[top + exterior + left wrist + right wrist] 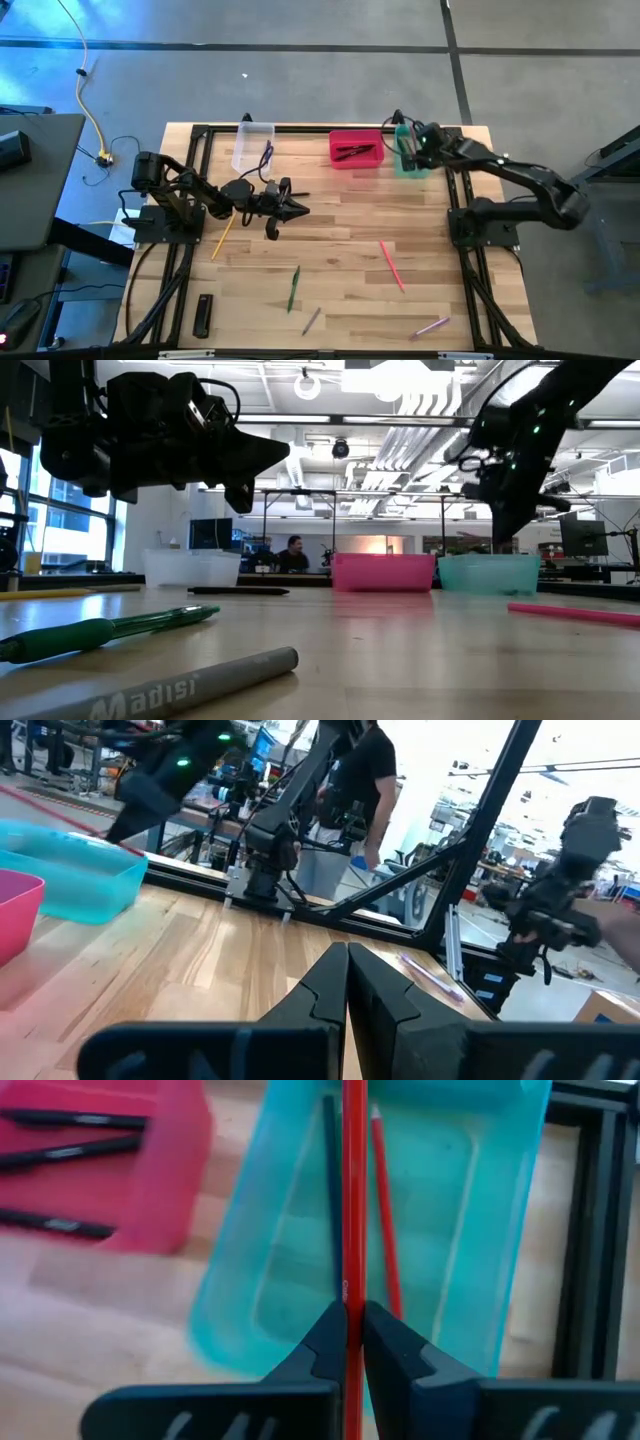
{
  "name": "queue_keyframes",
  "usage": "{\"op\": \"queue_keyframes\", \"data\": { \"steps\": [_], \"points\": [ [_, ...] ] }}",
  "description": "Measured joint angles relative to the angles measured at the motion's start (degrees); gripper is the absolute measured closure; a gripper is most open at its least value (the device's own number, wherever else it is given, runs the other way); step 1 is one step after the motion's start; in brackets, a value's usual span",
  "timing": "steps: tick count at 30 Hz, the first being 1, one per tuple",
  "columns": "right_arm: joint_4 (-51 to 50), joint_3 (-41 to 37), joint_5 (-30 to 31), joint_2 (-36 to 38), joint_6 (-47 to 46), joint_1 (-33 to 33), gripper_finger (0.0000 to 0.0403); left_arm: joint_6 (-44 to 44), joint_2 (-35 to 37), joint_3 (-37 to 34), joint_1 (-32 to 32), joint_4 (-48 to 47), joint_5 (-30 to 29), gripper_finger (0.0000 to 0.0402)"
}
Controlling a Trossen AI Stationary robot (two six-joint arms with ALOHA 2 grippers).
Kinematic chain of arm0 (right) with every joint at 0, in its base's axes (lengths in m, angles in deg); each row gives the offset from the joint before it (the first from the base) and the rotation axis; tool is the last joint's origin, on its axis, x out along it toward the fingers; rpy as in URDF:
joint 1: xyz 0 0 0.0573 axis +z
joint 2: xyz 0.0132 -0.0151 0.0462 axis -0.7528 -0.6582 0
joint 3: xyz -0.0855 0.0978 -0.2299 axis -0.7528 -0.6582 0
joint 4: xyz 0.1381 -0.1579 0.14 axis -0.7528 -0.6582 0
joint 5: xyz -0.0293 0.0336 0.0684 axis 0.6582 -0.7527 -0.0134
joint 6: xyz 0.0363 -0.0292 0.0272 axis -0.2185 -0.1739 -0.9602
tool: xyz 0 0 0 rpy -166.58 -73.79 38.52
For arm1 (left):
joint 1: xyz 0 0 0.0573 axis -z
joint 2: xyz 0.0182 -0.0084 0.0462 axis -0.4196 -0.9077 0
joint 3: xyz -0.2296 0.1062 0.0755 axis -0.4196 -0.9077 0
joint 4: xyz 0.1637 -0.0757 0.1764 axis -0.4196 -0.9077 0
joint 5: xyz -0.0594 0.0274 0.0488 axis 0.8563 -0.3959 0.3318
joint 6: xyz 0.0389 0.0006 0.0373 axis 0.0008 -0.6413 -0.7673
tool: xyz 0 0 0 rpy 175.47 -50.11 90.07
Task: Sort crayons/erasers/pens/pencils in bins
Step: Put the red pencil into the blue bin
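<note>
Three bins: clear bin (pixel 252 146), pink bin (pixel 356 149) holding three black pens (pixel 68 1148), green bin (pixel 390 1220) holding two sticks. Right pincer (pixel 350 1325) above the green bin, clamped on a red pencil (pixel 353 1190). Left pincer (pixel 347 982) together, empty, before the clear bin.

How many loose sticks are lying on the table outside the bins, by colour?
Thin yellow pencil: 1
Green plastic pen: 1
Grey pen: 1
Thin pink stick: 1
Thin purple stick: 1
Slim black pen: 1
Total: 6
Not counted: thin red pencil held in the right gripper over the translucent green bin.
</note>
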Motion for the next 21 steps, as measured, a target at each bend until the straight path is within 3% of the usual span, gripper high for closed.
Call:
{"op": "queue_keyframes", "data": {
  "steps": [6, 14, 21],
  "points": [
    [2.66, 0.07, -5.22, -9.17, 7.77, -7.57, 0.0395, 0.02, 0.0, 0.02, 0.0, -0.01, 0.0, 0.0402],
    [3.88, 0.07, -6.52, -14.63, 11.06, -8.88, 0.0392, 0.06, 0.0, 0.02, 0.0, -0.01, -0.55, 0.0401],
    [3.02, 2.42, -6.42, -12.67, 14.22, -8.82, 0.0322, 1.77, 0.21, 0.02, -0.61, -0.3, -1.64, 0.0402]
  ]
}}
